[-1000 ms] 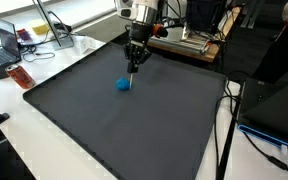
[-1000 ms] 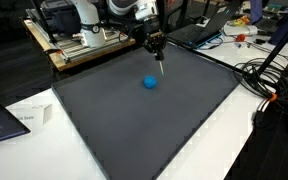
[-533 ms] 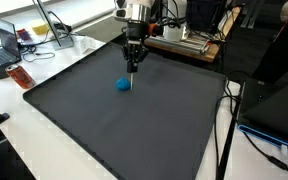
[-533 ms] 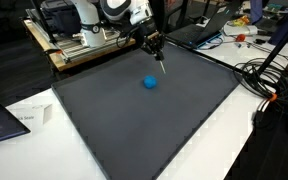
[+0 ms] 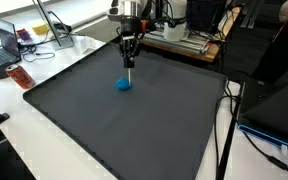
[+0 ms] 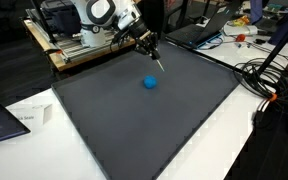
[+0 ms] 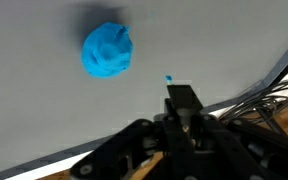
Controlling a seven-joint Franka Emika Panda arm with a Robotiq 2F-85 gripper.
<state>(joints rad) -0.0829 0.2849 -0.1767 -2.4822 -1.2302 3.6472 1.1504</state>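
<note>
My gripper (image 7: pixel 182 97) comes up from the bottom edge, jaws pressed together on a slim blue-tipped thing (image 7: pixel 169 78) that pokes just past them. A crumpled blue ball (image 7: pixel 107 50) lies apart from it on the grey mat (image 7: pixel 34 110). Beyond the mat's edge, dark cables (image 7: pixel 276 95) tangle.

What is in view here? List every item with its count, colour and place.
mat: one, dark grey, covers most of the table.
crumpled ball: one, blue, on the mat, apart from the stick's tip.
table: one, white, under the mat.
laptop: one, dark, at the table's far corner.
cables: a bundle, black, beside the mat.
stick: one, thin, pale with a blue tip, in the gripper.
gripper: one, black, shut on the stick, above the mat near the ball.
</note>
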